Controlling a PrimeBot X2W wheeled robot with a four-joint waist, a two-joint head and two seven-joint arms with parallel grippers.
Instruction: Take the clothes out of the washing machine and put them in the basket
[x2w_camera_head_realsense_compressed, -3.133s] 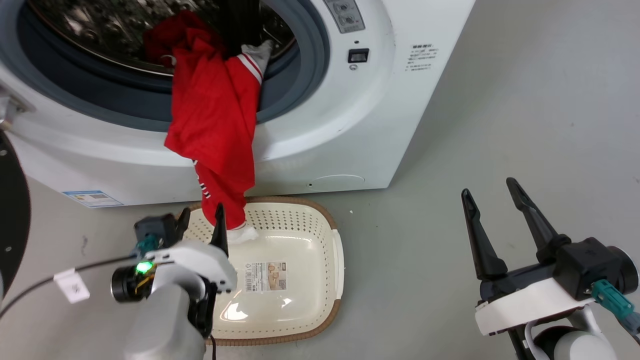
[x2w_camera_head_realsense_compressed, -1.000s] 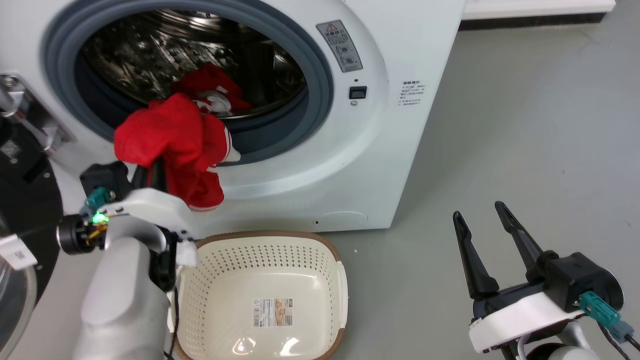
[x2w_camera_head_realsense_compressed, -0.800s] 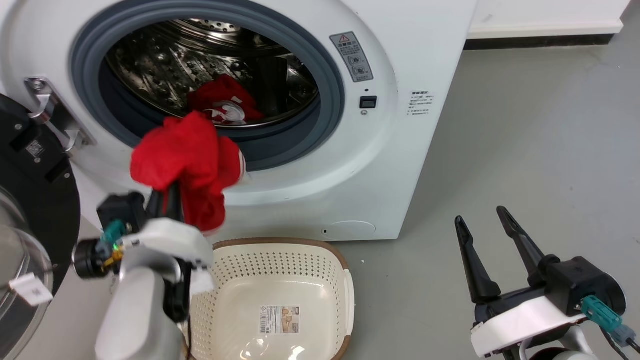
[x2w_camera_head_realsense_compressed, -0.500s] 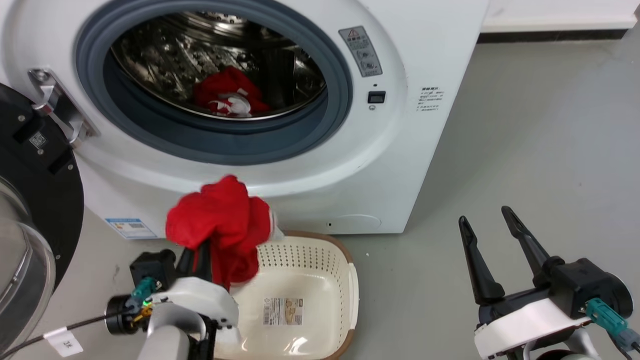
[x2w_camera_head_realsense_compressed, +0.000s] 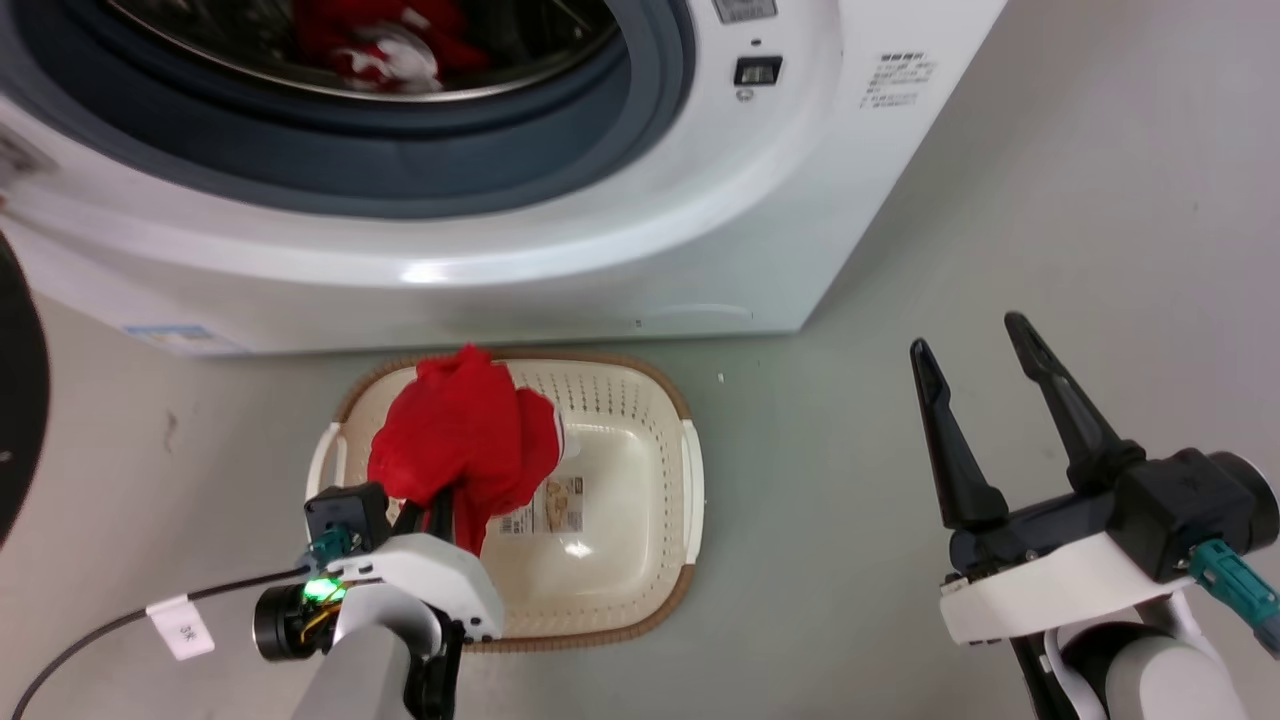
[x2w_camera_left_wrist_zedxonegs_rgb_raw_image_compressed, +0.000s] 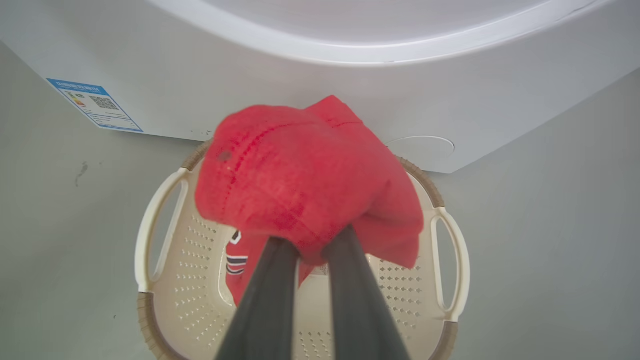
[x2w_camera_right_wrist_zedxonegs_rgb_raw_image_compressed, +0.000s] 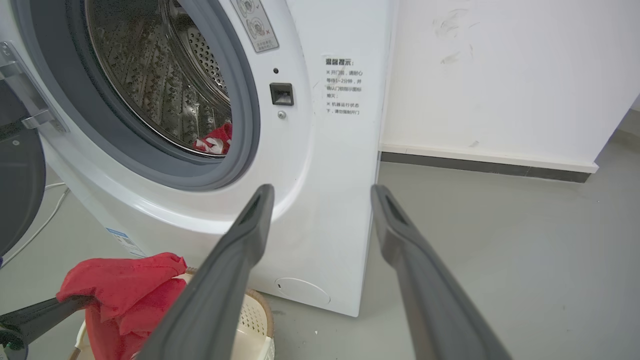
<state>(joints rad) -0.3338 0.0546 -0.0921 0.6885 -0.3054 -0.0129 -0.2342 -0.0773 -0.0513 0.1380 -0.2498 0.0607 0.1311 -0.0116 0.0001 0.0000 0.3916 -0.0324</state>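
Observation:
My left gripper is shut on a bunched red garment of the clothes, held just above the left half of the cream basket. In the left wrist view the two fingers pinch the red fabric over the basket; a striped part hangs down inside it. More red and white clothes lie in the drum of the washing machine, also seen as red clothes in the right wrist view. My right gripper hangs open and empty at the lower right.
The basket stands on the grey floor right in front of the machine. The black-framed door hangs open at the left. A tagged cable trails from my left wrist. Bare floor stretches to the right, ending at a white wall.
My left gripper has carried the red garment from the porthole rim down to above the basket. The head camera tilted downward. The right gripper kept its pose.

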